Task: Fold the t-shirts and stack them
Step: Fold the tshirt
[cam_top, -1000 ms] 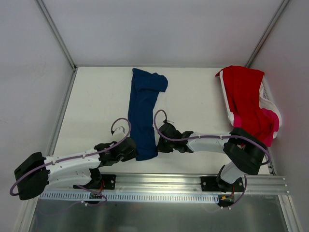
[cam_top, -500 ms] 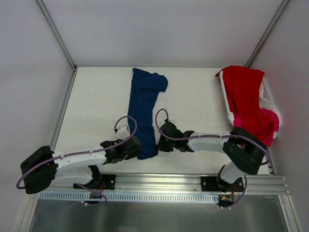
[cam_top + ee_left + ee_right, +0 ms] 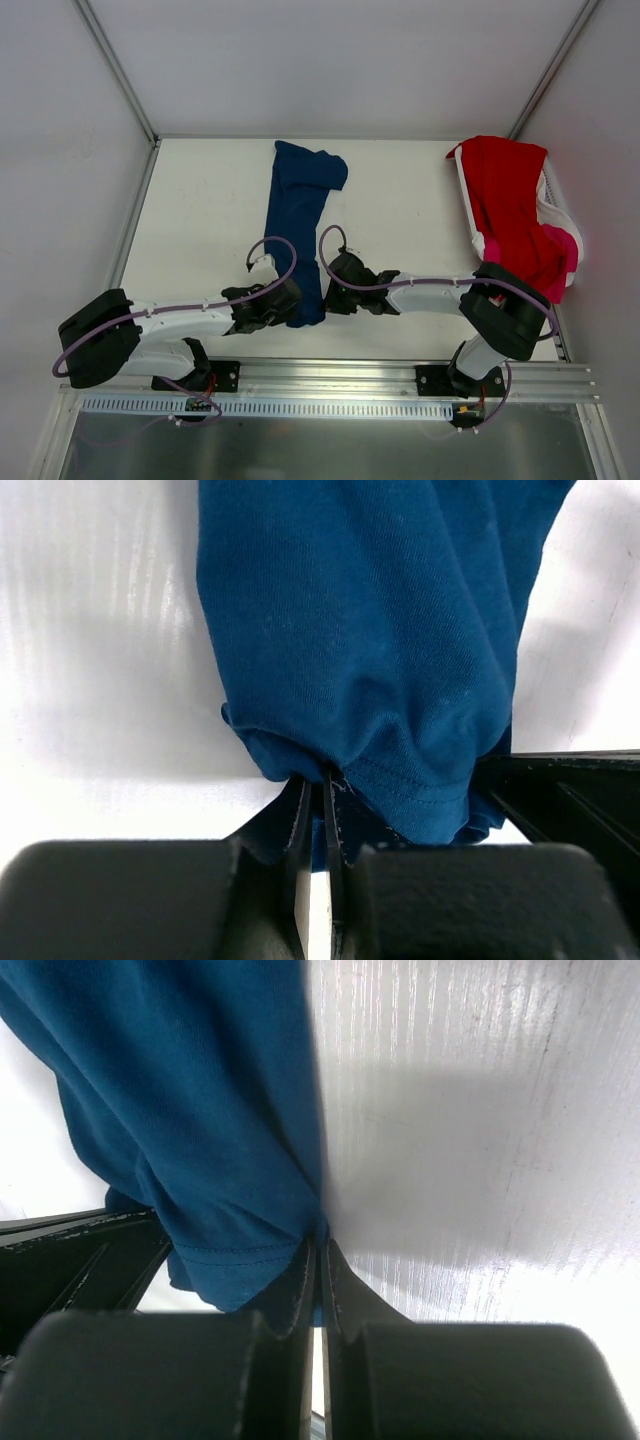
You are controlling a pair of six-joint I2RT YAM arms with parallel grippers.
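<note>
Since a second ago the left tool [image 3: 318, 788] has slid rightward to the near hem of the navy t-shirt [image 3: 298, 215], where it is pinched on the left corner. The right tool [image 3: 318, 1252], unmoved, is clamped on the hem's right corner. The navy t-shirt lies as a strip on the bench [image 3: 200, 220]. Right of it, the red t-shirt [image 3: 505, 200] and pink t-shirt [image 3: 565, 243] drape the basket [image 3: 553, 192].

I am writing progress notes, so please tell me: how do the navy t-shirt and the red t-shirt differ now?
The navy t-shirt lies on the table as a long narrow strip; the red t-shirt hangs bunched over the white basket. The left gripper and the right gripper pinch the navy t-shirt's near end; neither touches the red t-shirt. Both are soft cloth, not yet stacked.
</note>
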